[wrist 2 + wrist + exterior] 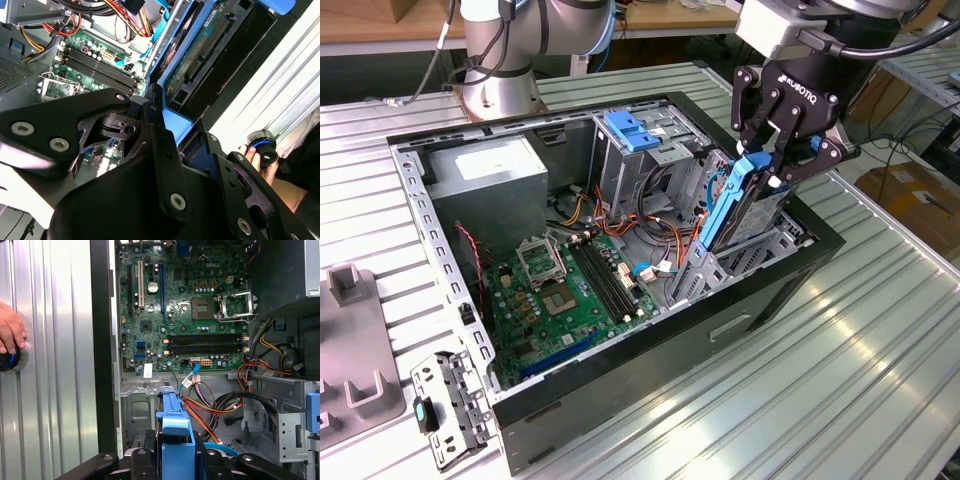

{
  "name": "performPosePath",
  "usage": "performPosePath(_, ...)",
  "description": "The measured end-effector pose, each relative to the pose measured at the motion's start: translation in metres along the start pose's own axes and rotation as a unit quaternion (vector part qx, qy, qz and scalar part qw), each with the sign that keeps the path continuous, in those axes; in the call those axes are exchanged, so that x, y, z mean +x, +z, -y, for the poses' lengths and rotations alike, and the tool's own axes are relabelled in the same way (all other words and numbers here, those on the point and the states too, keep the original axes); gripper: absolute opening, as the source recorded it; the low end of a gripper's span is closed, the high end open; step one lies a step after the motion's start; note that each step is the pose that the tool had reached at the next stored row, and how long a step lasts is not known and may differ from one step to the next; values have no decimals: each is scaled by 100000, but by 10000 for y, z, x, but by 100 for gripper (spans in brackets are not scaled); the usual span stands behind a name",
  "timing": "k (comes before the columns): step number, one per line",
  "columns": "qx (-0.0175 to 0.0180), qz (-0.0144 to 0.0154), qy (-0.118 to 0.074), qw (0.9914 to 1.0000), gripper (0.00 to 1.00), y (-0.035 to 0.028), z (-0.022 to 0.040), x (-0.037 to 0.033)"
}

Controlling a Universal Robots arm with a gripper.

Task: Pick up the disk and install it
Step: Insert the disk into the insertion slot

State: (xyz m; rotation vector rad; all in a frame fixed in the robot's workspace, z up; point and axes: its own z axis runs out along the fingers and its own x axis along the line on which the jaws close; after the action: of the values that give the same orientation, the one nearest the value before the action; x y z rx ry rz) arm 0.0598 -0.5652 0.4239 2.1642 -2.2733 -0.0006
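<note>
The disk (728,210), a dark drive in a bright blue carrier frame, stands on edge and tilted, its lower end down in the drive bay at the exterior view's right end of the open computer case (620,410). My gripper (767,163) is shut on the disk's upper end from above. In the first wrist view the blue carrier (175,427) sits between my black fingers (142,462). The second wrist view shows the disk's circuit-board side (200,50) and its blue frame corner (177,124) by my fingers.
Inside the case lie the green motherboard (570,290), coloured cables (650,235), a grey power supply (485,170) and a tall grey cage with a blue latch (635,130). A person's hand (10,332) rests on a round blue button. A grey fixture (350,380) stands at the exterior view's left.
</note>
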Motion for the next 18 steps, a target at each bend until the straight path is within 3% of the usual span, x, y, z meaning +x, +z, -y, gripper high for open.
performPosePath(4, 4, 22, 1, 100000, 36, 9, 0, 0)
performPosePath(8, 0, 10, 1, 100000, 36, 135, 0, 0)
performPosePath(11, -1, 7, 1, 100000, 36, 174, 0, 0)
performPosePath(16, -1, 6, 2, 100000, 36, 177, 1, 0)
performPosePath(18, -2, 6, 0, 100000, 43, 177, 1, 0)
